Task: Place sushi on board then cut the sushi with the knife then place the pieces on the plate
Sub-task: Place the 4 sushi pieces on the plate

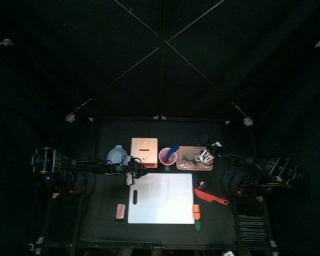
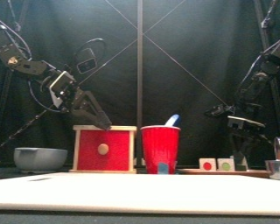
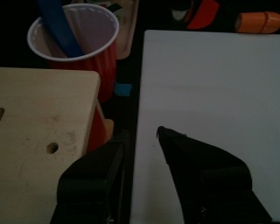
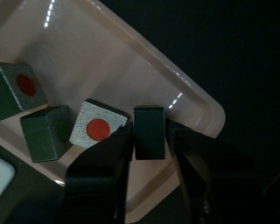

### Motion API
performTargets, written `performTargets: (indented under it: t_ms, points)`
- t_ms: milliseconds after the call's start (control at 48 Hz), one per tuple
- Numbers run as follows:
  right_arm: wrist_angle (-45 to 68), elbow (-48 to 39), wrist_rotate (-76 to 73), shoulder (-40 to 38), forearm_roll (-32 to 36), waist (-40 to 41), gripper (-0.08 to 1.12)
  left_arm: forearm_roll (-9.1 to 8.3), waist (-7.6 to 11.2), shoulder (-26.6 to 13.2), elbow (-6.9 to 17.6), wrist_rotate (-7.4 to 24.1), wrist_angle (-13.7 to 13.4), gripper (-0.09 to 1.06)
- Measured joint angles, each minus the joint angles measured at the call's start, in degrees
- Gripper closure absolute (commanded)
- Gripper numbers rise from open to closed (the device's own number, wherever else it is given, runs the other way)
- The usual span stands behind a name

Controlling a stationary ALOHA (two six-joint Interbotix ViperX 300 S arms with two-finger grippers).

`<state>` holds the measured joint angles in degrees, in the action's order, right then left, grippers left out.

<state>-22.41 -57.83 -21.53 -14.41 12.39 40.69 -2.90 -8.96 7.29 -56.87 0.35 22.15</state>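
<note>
Black curtains (image 1: 69,60) around small black table (image 1: 149,235)

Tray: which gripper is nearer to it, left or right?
Right. The right gripper hangs over the tray and its sushi pieces; the left gripper is away from it, above the gap between box and board.

No legible text, label, brand, number or sign on anything in view.
</note>
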Motion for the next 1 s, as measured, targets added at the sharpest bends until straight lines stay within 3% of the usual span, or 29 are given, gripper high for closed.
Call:
performTargets:
  t_ms: [188,417,688,1000]
  points:
    - [-0.18,-0.09,0.00,-0.18,0.53,0.70,0.17,0.00,0.00,0.00,0.00,0.00,0.00,0.23]
    - [-1.23,0.26,-0.09,-7.73,1.14,-1.41,0.17,-0.09,0.00,0.35,0.00,0.00,-0.09,0.23]
    - [-0.44,0.35,0.00,-16.26,1.41,-14.33,0.17,0.00,0.18,1.58,0.00,0.00,-0.09,0.23]
    - [1.05,0.44,0.00,-18.46,1.49,-29.36,0.17,0.00,0.18,2.72,0.00,0.00,-0.09,0.23]
